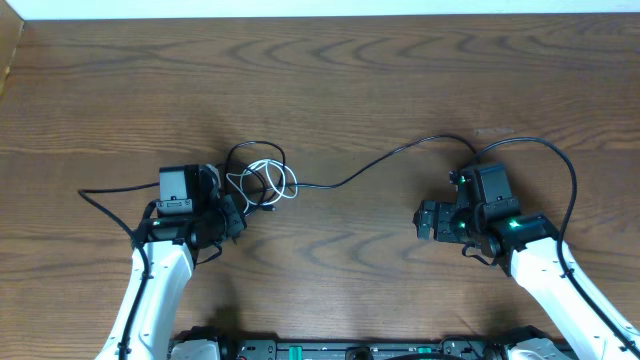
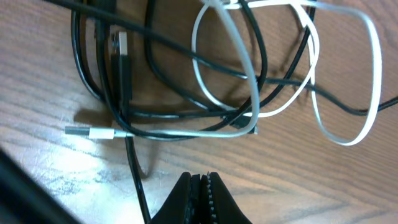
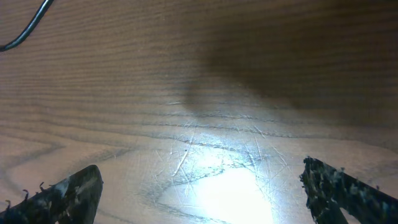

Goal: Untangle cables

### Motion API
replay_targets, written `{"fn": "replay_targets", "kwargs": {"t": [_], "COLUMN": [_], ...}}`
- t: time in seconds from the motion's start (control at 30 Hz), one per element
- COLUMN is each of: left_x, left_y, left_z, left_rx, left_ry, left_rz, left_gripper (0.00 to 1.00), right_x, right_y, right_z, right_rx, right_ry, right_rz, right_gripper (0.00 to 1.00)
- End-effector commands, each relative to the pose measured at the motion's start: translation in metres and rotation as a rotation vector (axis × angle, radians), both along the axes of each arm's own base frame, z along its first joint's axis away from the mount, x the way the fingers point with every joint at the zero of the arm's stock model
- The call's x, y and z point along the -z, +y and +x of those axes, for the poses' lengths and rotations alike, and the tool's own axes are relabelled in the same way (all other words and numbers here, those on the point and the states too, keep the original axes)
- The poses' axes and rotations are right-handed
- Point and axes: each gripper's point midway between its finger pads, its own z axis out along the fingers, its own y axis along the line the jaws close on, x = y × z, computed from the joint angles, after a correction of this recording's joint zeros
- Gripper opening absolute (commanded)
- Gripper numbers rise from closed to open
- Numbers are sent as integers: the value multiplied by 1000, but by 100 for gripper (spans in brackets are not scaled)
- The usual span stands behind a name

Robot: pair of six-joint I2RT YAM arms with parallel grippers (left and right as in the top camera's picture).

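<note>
**Left gripper** [image 2: 199, 184]: dark ridged jaws pressed together, with nothing visible between them. One black strand passes just beside them on the left.

**Right gripper** [image 3: 202, 199]: jaws spread wide. The rough-edged black pads sit at either edge of the right wrist view, over bare scratched wood with a bright glare.

**Cables** [image 1: 262, 180]: one tangle on the table, just ahead of the left gripper and well apart from the right.
- Overhead view: shows only small loops and a long black cord [image 1: 380, 163] trailing toward the right arm.
- Left wrist view: the only view with detail.
  - A glossy white cord [image 2: 247, 62] in wide loops, interlaced with round black cords.
  - Its silver-tipped plug [image 2: 87, 132] lying on the wood.
  - A black plug [image 2: 121, 53] among the black strands.

**Table** [image 1: 350, 80]: brown, wood-grained.
</note>
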Motion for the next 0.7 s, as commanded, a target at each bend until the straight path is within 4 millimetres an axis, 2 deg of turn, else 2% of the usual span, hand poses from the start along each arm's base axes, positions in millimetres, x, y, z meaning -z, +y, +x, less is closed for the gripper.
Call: {"fn": "replay_targets", "kwargs": {"t": [0.0,0.13,0.67], "left_x": [-1,-5,-3], "left_y": [2,2,2], "left_z": [7,15,12], "left_rx": [20,19,21], "left_ry": [-32,-71,-55], "left_rz": [23,25,22], "left_gripper": [7,7,8], "right_x": [-3,-3,-3], "right_y": [0,0,0], "right_z": [4,4,4], "right_rx": [7,8,8], "right_ry": [-7,-7,-7], "right_rz": [3,3,3], "right_gripper": [99,99,99]}}
